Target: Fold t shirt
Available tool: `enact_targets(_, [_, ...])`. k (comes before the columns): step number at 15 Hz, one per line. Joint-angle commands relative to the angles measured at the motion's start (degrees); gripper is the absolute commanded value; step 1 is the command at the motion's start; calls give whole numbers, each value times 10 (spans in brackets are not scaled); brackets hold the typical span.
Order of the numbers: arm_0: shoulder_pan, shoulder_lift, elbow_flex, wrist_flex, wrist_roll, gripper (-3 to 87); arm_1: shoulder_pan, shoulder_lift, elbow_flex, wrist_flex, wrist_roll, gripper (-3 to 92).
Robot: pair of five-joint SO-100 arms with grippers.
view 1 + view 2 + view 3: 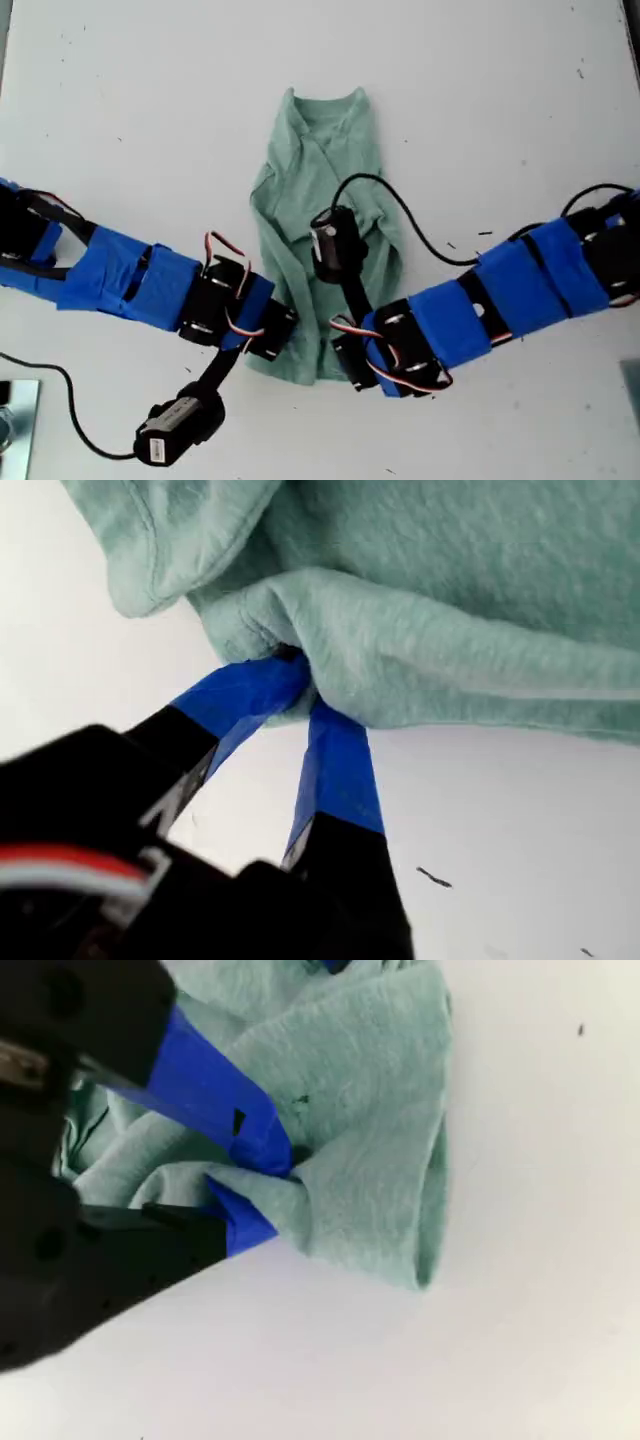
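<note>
While both arms reach in low from the two sides of the exterior view, the t shirt [318, 215] lies on the white table [140, 110], folded into a narrow strip with its collar toward the top of that view and its hem between the two arms. My first gripper [300, 685] has its blue-taped fingers [335, 760] pinched together on a bunched fold at the shirt's edge, cloth wrapping over both tips. My second gripper [268, 1182] is clamped on the cloth too, one blue finger [215, 1090] lying on top of the fabric and the other beneath, with a rolled corner of the shirt just past them. Both arms are stretched nearly flat over the table, forearms angling toward the shirt's lower end. I cannot match either wrist view to a particular arm. A black cable [410, 225] loops across the shirt's middle.
</note>
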Motion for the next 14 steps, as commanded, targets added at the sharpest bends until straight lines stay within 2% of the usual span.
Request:
enact_targets(1, [47, 63, -15, -22, 11, -2, -39, 106, 11, 44, -33, 19])
enact_targets(4, [91, 98, -18, -64, -8, -2, -62, 185, 36, 40, -52, 19])
enact_targets(7, [70, 112, -18, -79, 6, -2, -18, 235, 65, 9, -119, 19])
enact_targets(10, [3, 189, -15, -70, 35, -2, 72, 287, 96, -3, -217, 19])
enact_targets(12, [-63, 274, 2, -41, 56, -2, 151, 347, 126, -19, -294, 19])
enact_targets(14, [-147, 319, 57, -11, 88, -2, 227, 413, 226, -54, -337, 19])
